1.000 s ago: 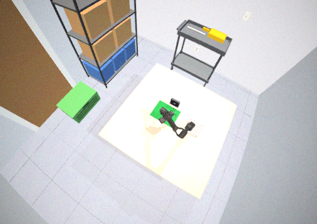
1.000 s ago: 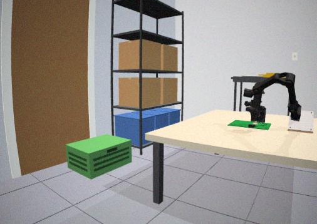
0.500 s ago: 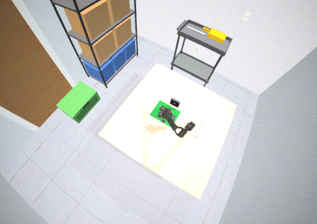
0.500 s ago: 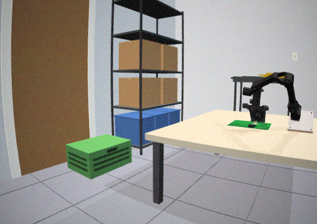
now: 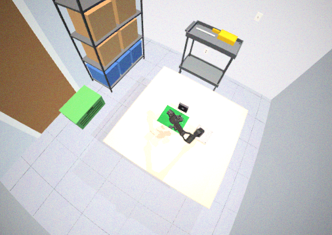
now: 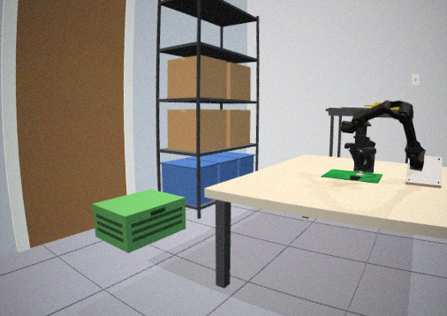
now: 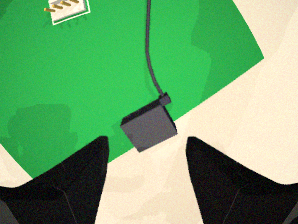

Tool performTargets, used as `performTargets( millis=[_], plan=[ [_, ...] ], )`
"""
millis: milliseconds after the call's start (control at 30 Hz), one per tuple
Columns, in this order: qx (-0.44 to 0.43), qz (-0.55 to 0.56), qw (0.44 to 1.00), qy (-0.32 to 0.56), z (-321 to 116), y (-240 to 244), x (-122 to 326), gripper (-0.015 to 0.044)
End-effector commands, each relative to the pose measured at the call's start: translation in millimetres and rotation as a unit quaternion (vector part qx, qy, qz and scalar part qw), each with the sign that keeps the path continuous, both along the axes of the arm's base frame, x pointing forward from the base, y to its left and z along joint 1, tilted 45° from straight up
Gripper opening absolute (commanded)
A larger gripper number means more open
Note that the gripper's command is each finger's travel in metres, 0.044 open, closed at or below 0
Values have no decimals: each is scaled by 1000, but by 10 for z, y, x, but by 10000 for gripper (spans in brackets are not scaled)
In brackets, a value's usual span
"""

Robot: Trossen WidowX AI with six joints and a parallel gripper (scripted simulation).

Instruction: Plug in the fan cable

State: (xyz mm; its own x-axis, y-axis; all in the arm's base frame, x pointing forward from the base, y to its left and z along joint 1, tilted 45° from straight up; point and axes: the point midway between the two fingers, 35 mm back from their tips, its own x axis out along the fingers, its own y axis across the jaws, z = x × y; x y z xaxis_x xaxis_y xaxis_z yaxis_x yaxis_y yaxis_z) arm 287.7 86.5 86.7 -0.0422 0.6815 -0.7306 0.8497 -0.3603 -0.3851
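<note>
Wrist view, left to right: four-pin header (image 6: 359, 174) (image 7: 68, 11) at upper left on the green board (image 5: 162, 118) (image 6: 336, 174) (image 7: 100, 65), pins bare, so not plugged. Cable (image 7: 147, 45) crosses the board, right of the header, down to the plug (image 5: 172, 127) (image 6: 354, 177) (image 7: 150, 129), a dark block overhanging the board's edge, askew. Looks just dropped there, not placed for insertion; the overhang might give fingers some side access. My end effector (image 5: 178, 119) (image 6: 363, 168) (image 7: 148, 144) is apart, nothing clamped, pointing down, probably to line up a grasp. I'd turn it to match the plug's sides. White panel (image 5: 207, 134) (image 6: 424, 171) stands right of the board on the worktop (image 5: 131, 133) (image 6: 265, 188) (image 7: 270, 115), purpose unclear. Brands, labels, writing: none readable.
</note>
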Motion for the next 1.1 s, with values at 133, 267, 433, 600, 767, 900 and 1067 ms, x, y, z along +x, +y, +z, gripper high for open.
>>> performTargets(
  millis=[133,267,433,600,767,900,1067],
  plan=[
    [-17,-351,865,358,117,-99,37,205],
    [-17,-351,865,358,117,-99,37,205],
    [-17,-351,865,358,117,-99,37,205],
    [-17,-311,896,317,102,-79,22,205],
    [-17,-311,896,317,102,-79,22,205],
    [-17,-311,896,317,102,-79,22,205],
    [-17,-311,896,317,102,-79,22,205]
  ],
)
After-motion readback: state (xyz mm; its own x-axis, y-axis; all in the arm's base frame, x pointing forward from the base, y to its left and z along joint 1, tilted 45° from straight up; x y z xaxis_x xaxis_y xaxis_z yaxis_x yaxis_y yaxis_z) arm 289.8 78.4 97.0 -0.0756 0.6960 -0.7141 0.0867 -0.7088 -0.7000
